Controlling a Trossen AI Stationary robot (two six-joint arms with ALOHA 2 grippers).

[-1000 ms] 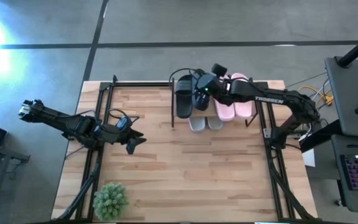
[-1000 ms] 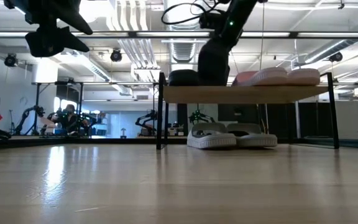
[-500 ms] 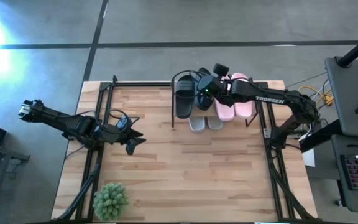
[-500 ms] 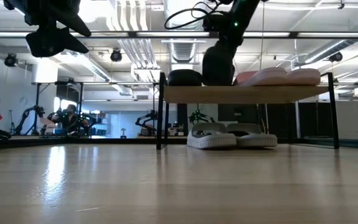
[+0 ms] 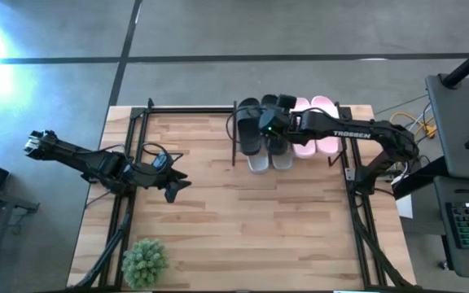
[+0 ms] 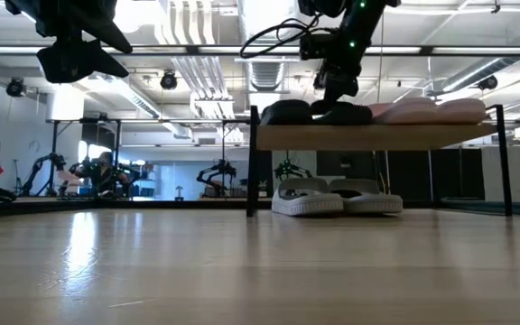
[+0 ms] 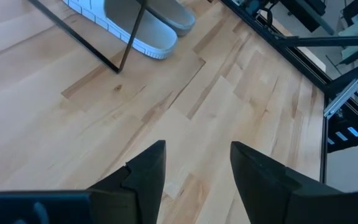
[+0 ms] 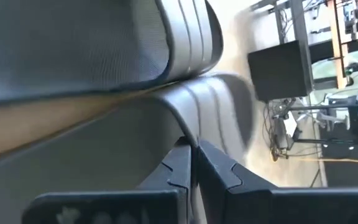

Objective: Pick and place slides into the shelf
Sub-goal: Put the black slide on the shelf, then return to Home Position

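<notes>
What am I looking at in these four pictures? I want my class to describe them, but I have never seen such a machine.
Two robot arms work at a wooden table. One picture looks straight down, one looks level across the tabletop, and two come from cameras on the wrists. The small shelf carries black slides and pink slides on top, with light grey slides underneath. The right gripper is shut, pressing on a black slide's strap. The left gripper hangs open above bare wood, holding nothing. A potted plant stands at one corner.
</notes>
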